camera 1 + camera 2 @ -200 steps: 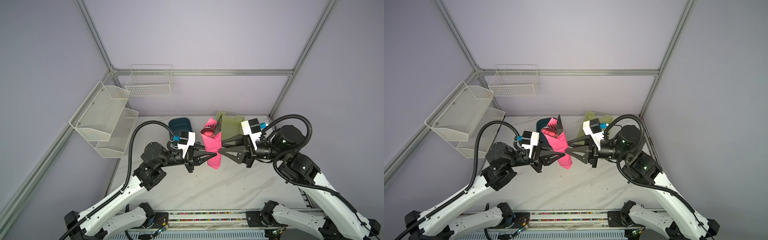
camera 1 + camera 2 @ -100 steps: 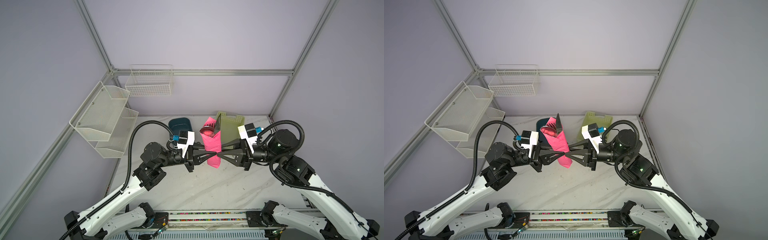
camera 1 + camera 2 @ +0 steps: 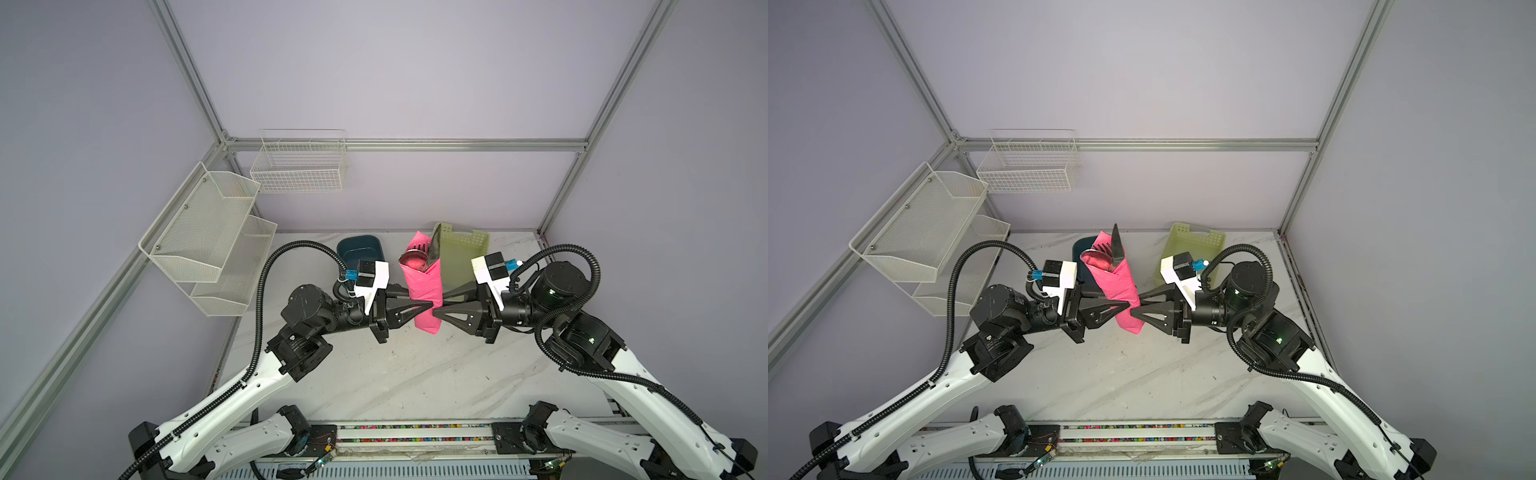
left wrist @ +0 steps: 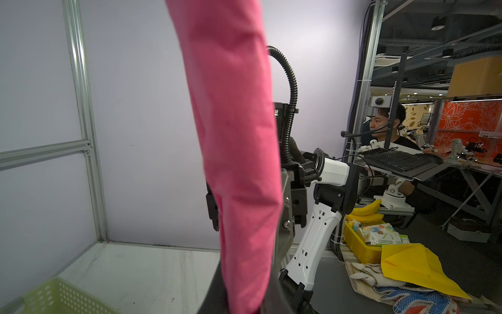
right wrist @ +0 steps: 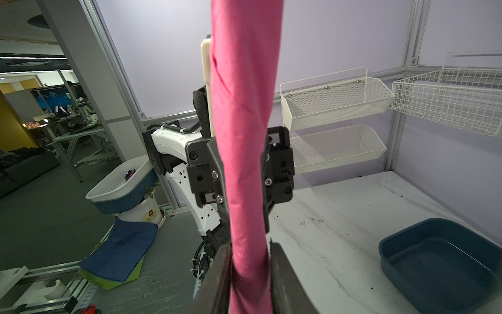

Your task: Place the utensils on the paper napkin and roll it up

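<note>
The paper napkin [image 3: 424,286] [image 3: 1123,286] is a pink roll held upright above the table. The utensils are wrapped inside it; the knife blade [image 3: 1116,247], fork tines [image 3: 1102,249] and spoon bowl [image 3: 412,262] stick out of its top, and their handles are hidden. My left gripper [image 3: 422,301] [image 4: 241,299] comes in from the left, shut on the roll's lower half. My right gripper [image 3: 439,304] [image 5: 250,271] faces it from the right, with a finger pressed against each side of the napkin [image 5: 244,122] just below the left one's hold.
A teal tub [image 3: 359,249] and a pale green basket [image 3: 463,253] stand at the back of the marble table [image 3: 415,374]. Two-tier white mesh shelves [image 3: 208,245] hang on the left wall. A wire basket [image 3: 297,166] hangs on the back wall.
My right gripper has moved down a little along the roll and its jaws have narrowed until they touch it. The left gripper and the roll have stayed where they were.
</note>
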Controlling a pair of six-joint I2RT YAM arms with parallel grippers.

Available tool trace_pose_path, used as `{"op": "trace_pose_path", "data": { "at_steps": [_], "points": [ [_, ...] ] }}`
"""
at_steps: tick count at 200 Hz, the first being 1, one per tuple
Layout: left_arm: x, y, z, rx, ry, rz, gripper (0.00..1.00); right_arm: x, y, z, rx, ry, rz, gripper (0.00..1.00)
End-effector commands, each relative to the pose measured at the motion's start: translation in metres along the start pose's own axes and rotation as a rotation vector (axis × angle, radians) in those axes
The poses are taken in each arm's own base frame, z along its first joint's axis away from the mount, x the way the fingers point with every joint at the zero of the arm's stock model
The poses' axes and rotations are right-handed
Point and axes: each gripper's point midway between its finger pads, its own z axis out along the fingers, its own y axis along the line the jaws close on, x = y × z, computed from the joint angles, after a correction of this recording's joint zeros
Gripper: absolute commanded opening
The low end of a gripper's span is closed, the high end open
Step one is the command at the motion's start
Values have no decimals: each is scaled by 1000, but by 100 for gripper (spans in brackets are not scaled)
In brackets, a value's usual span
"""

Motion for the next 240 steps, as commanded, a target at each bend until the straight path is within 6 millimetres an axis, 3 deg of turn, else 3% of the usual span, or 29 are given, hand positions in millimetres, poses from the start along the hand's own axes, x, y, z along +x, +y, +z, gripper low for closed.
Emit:
{"op": "trace_pose_path", "data": {
  "at_steps": [1, 25, 67, 97, 131, 196, 240],
  "points": [
    [-24, -5, -3, -4, -85, 52, 4, -10, 6, -2, -28, -29, -58, 27],
    [-22, -3, -2, -9, -83, 47, 4, -8, 5, -1, -24, -27, -58, 24],
    [-22, -1, -1, -11, -81, 43, 4, -9, 0, -1, 0, -29, -53, 11],
    [-20, 0, -4, -34, -77, 42, 12, -9, 0, 0, -4, -27, -49, 0],
    [-18, 1, -10, -66, -68, 45, 27, -14, 1, -1, 3, -38, -61, 0],
    [-8, 9, -28, -175, -41, 51, 37, -20, -4, -3, 47, -52, -70, 0],
    [1, 27, -58, -373, -22, 45, 40, -11, -39, 0, 160, -38, -18, 0]
  ]
}}
